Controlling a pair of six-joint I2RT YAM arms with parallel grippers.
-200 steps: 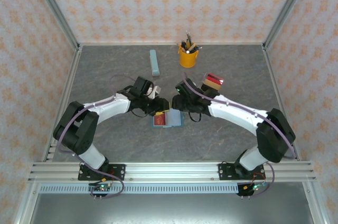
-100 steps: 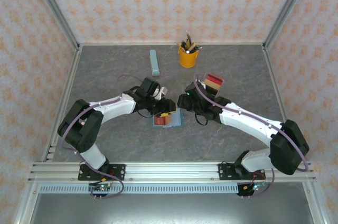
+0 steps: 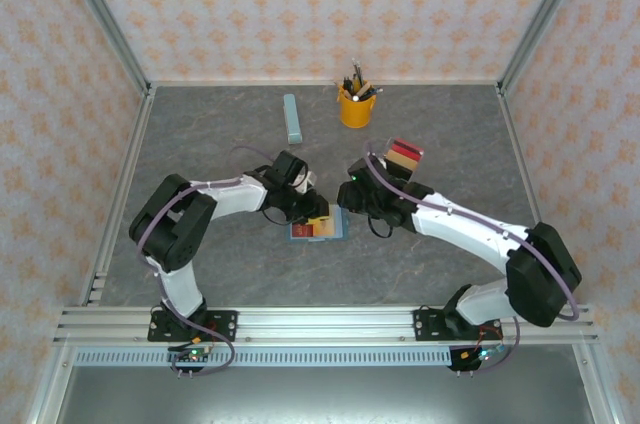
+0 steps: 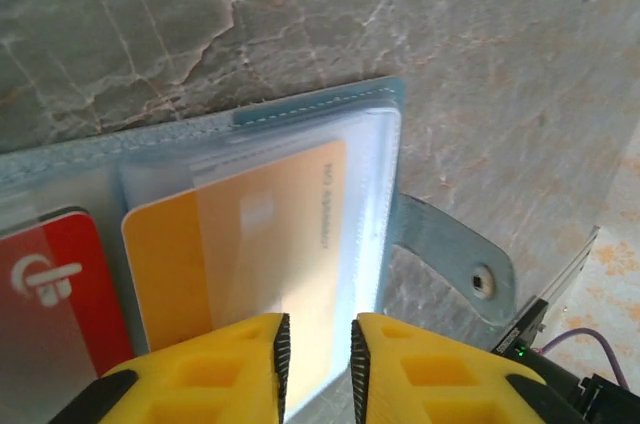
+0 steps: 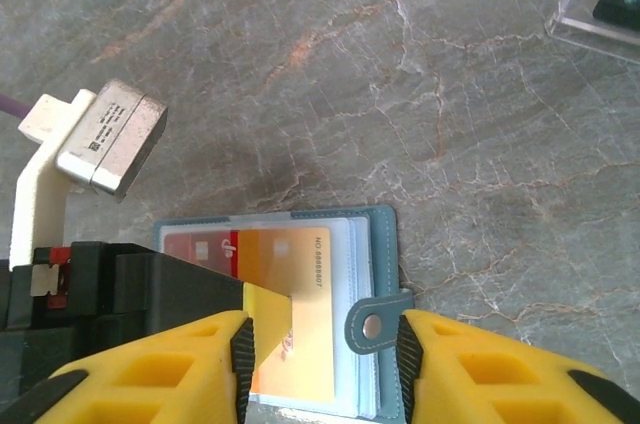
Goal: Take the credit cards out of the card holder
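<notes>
The left arm (image 3: 215, 196) and the right arm (image 3: 460, 229) are showing white shells between chunky black joints, and a thin purple cable (image 5: 15, 102) is trailing along each. The left gripper (image 4: 318, 329) and right gripper (image 5: 325, 334) are wearing bright yellow fingers (image 4: 200, 369) with moulded recesses and black ribbed pads (image 4: 283, 344) on their inner faces. A grey metal camera box (image 5: 110, 139) is sitting on a white bracket (image 5: 40, 194), and black plates (image 3: 195, 324) are carrying the bases
</notes>
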